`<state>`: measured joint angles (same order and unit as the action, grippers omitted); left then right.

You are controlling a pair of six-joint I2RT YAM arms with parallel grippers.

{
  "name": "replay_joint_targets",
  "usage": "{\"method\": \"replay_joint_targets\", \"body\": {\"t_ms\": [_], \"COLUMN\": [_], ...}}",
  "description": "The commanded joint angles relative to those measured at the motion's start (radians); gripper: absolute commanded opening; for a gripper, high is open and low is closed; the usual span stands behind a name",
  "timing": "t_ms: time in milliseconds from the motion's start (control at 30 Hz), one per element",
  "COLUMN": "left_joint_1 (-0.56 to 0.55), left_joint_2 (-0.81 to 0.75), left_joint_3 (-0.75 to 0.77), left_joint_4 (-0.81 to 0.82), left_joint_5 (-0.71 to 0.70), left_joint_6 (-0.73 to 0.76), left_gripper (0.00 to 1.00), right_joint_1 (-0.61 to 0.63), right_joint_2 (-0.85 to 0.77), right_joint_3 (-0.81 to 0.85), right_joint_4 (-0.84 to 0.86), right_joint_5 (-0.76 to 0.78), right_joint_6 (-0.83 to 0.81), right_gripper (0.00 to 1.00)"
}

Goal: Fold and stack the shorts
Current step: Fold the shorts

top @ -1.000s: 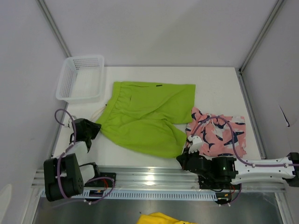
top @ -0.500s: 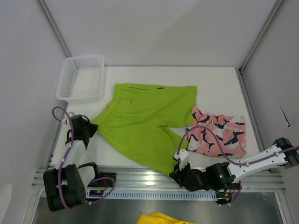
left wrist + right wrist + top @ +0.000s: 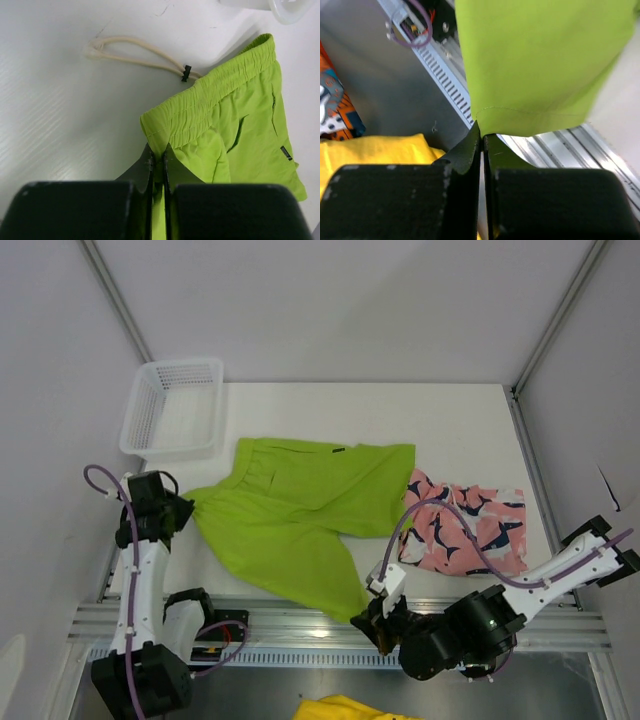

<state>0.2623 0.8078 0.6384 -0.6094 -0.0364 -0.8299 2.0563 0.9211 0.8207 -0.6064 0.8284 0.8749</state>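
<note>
White table point(image 3: 470, 420): lime green shorts point(image 3: 290, 525), now dragged nearer the rail point(image 3: 280, 614), hang slack between my left gripper point(image 3: 159, 159), clamped on the waistband corner, and my right gripper point(image 3: 481, 131), clamped on a leg hem. Pink shorts point(image 3: 470, 530) lie rumpled just beside them. Folding looks barely begun.

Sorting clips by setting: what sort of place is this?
Most likely a lab robot cell, not a home: a white table boxed in by plain panels on aluminium posts, a metal rail along its near edge, and lime green shorts, pink shorts and a mesh basket as props.
</note>
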Motion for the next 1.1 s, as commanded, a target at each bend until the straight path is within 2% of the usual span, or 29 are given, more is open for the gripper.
{"method": "replay_joint_targets", "body": {"t_ms": [0,100,133,233,400,433,467,567,600,633,767,900,1067], "left_joint_1": [0.006,0.005,0.005,0.005,0.006,0.006,0.006,0.005,0.005,0.006,0.005,0.002,-0.006], "left_joint_2": [0.048,0.091,0.1,0.12,0.119,0.126,0.136,0.178,0.189,0.209,0.246,0.284,0.356], "left_joint_3": [0.144,0.185,0.182,0.199,0.228,0.243,0.254,0.32,0.349,0.359,0.392,0.406,0.454], "left_joint_4": [-0.153,-0.174,-0.17,-0.15,-0.101,-0.096,-0.098,-0.118,-0.119,-0.119,-0.109,-0.075,-0.075], "left_joint_5": [-0.049,-0.022,-0.013,0.027,0.029,0.029,0.021,0.004,0.009,0.012,0.029,0.056,0.044], "left_joint_6": [-0.015,-0.038,-0.063,-0.113,-0.178,-0.184,-0.187,-0.195,-0.204,-0.209,-0.229,-0.256,-0.258], "left_gripper": [0.0,0.0,0.0,0.0,0.0,0.0,0.0,0.0,0.0,0.0,0.0,0.0,0.0], "right_joint_1": [0.016,-0.011,-0.059,-0.165,-0.528,-0.585,-0.696,-0.873,-0.989,-1.046,-1.361,-1.508,-1.568], "right_joint_2": [-0.039,-0.057,-0.065,-0.123,-0.194,-0.186,-0.177,-0.131,-0.119,-0.113,-0.044,0.038,0.12], "right_joint_3": [0.115,0.211,0.233,0.29,0.319,0.321,0.321,0.319,0.317,0.317,0.337,0.345,0.342], "right_joint_4": [-0.162,-0.275,-0.309,-0.29,-0.25,-0.245,-0.242,-0.222,-0.199,-0.182,-0.142,-0.102,-0.05], "right_joint_5": [0.159,0.208,0.207,0.137,-0.09,-0.168,-0.207,-0.372,-0.42,-0.472,-0.766,-0.92,-0.983], "right_joint_6": [0.035,0.032,0.009,-0.113,-0.266,-0.284,-0.318,-0.387,-0.405,-0.427,-0.491,-0.495,-0.491], "right_gripper": [0.0,0.0,0.0,0.0,0.0,0.0,0.0,0.0,0.0,0.0,0.0,0.0,0.0]}}
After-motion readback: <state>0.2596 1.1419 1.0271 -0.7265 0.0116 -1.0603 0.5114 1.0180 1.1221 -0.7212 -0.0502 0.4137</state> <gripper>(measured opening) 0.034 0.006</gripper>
